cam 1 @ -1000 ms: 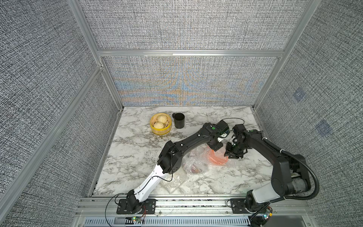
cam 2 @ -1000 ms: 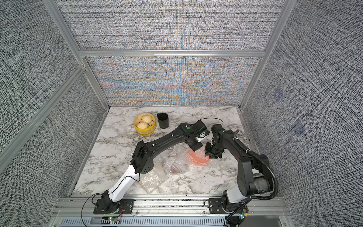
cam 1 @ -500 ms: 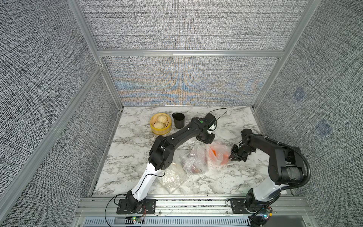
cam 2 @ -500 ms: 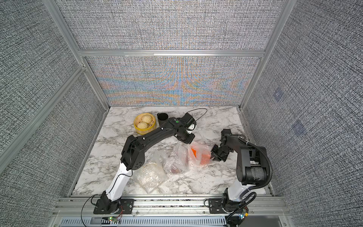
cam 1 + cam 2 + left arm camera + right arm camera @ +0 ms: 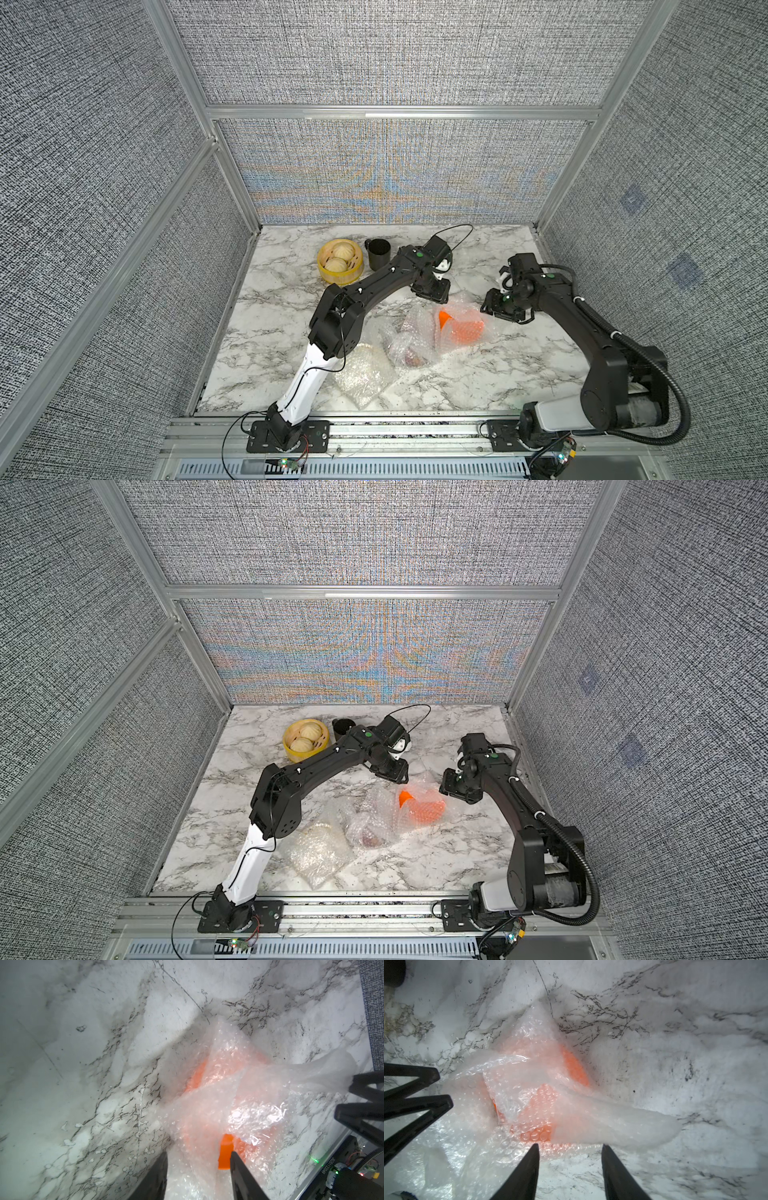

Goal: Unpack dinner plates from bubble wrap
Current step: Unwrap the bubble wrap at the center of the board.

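Observation:
An orange dinner plate [image 5: 462, 330] [image 5: 424, 810] lies loosely covered by bubble wrap [image 5: 465, 305] right of centre in both top views. A bare patch of the plate [image 5: 225, 1153] shows beside one of my left fingertips. My left gripper [image 5: 432, 293] [image 5: 198, 1154] hangs open over the far-left edge of the bundle, above loose wrap [image 5: 249, 1109]. My right gripper [image 5: 500, 309] [image 5: 570, 1148] is open at the bundle's right side, with bare marble between its fingers and a wrap flap [image 5: 612, 1126] just past them. A dark red plate [image 5: 409, 353] and a third whitish bundle [image 5: 361, 374] stay wrapped.
A yellow steamer basket with buns [image 5: 340, 266] and a black cup [image 5: 379, 252] stand at the back left of the marble table [image 5: 519, 382]. Grey enclosure walls close in the left, back and right sides.
Both grippers were together, the left shut and the right part open, over the orange bundle, then pulled apart with the wrap. Now both have opened and let the wrap go, and it lies looser over the plate.

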